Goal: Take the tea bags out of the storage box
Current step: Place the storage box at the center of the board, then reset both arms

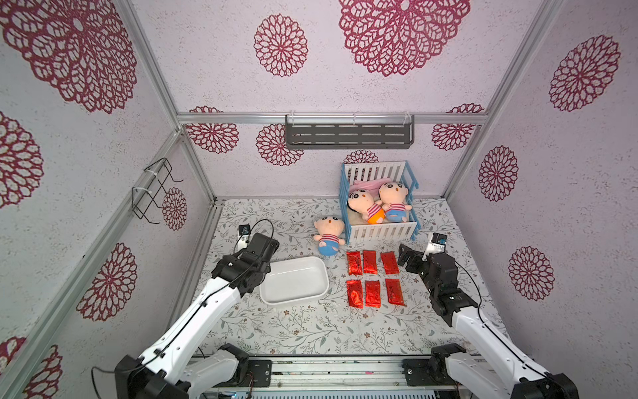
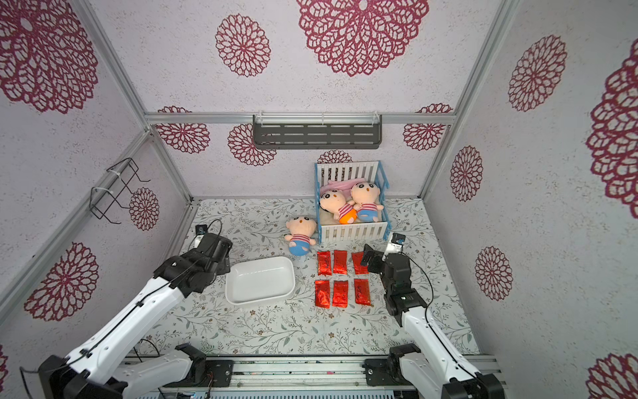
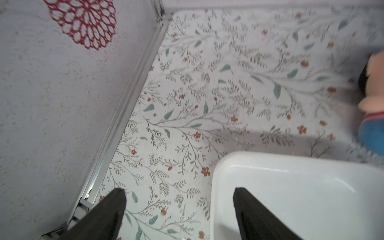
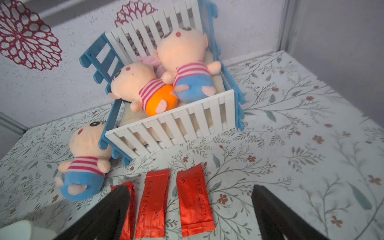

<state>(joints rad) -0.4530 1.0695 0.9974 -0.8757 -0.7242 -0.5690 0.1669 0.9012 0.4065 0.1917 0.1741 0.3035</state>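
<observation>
On the counter (image 1: 310, 331), 6 tea bags (image 1: 370, 262) lie in 2 rows of 3 just beside the storage box (image 1: 293, 279), outside it. From the right wrist only 3 show, 1 partly behind the right end effector (image 4: 190, 191), whose jaws stand wide beside the far row. The left end effector (image 3: 179, 197), mostly hidden under its wrist in both top views, also stands wide, seemingly over the box's rim. Both arms reach forward, low.

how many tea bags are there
6 tea bags, all on the table beside the storage box, none inside it: three in a far row by the crib, three in a near row. None looks hidden.
</observation>
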